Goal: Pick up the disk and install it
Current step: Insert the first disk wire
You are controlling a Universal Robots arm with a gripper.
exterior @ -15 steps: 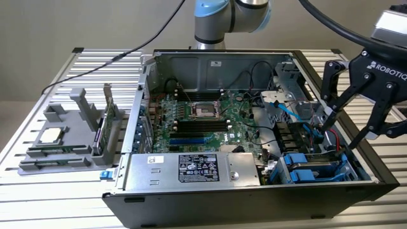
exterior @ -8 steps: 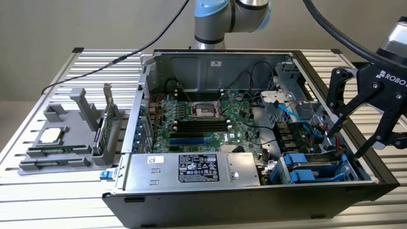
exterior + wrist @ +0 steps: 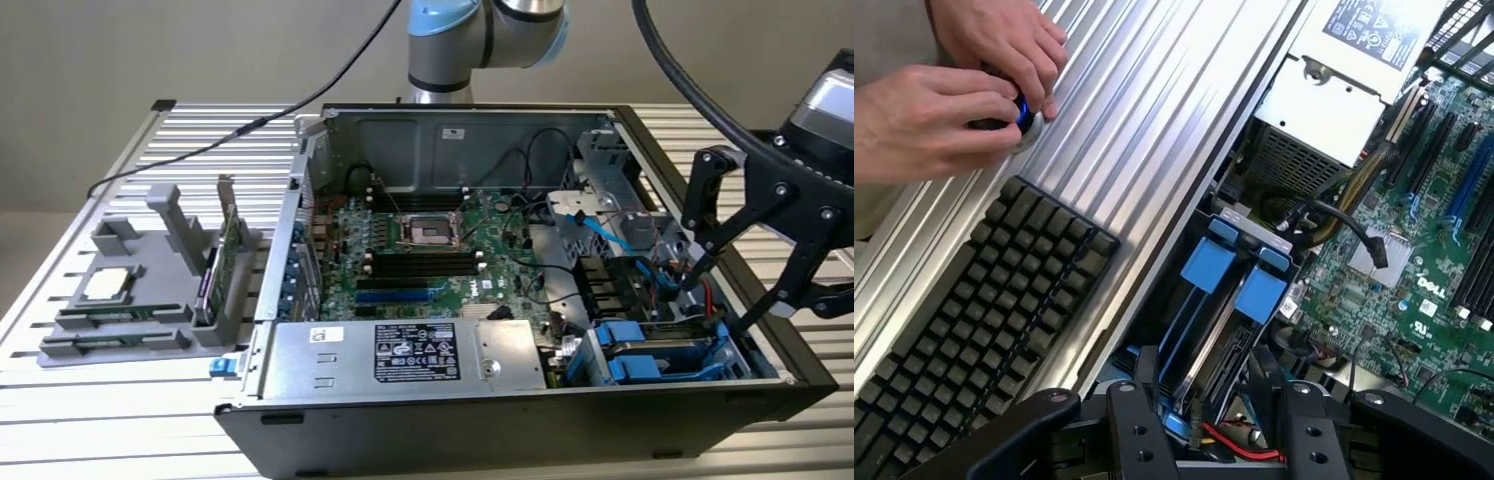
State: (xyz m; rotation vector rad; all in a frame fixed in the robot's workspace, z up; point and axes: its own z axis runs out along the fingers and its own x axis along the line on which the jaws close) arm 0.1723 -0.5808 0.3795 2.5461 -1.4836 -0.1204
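Exterior view has the arm (image 3: pixel 487 30) standing behind the open computer case (image 3: pixel 441 130), with its wrist end entering from the exterior view's right and tilted down over the case's near corner on that side. The jaws are spread wide and hold nothing. They hang just above the drive bay, and whether a tip brushes the cables there I cannot tell. The disk (image 3: pixel 663 350) stands on edge in that bay beneath them, its blue carrier framing it. The power supply (image 3: pixel 400 355) is just beside the disk on the exterior view's left, and the case's front and side walls close it in on the other sides. Blue and red cables crowd the space behind the bay, beside the motherboard (image 3: pixel 414 260). The case is open from above, so room over the bay is free. In the wrist view a keyboard (image 3: pixel 974 320) lies on the slatted counter (image 3: pixel 1154 130) near the case's edge, and a person's hands (image 3: pixel 924 120) cup a small device well apart from the bay.
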